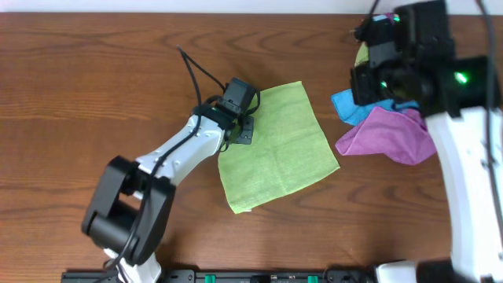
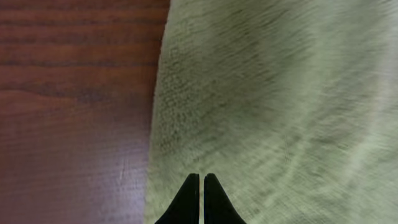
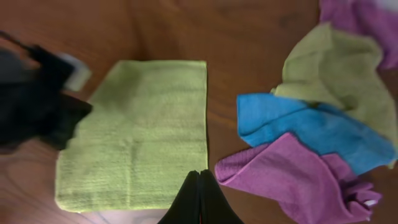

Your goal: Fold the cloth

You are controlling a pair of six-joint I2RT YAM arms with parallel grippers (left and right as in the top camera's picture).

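Cloth point(image 1: 279, 145) lay flat mid-frame. Left gripper point(image 2: 200, 198) jaws pressed together at its left edge; right gripper point(image 3: 200, 196) likewise, upper right.

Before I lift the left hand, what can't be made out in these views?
Whether the left hand is pinching the cloth: overhead, its own body covers the edge; the left wrist view is blurred, fingertips together, no fabric visible between.
The cloth's tag: only a bit of white seen overhead, at the bottom edge.
The right hand's fingertips: overhead, hidden behind its own body.
The upper purple cloth: right wrist view, blurred, cut off by the corner.
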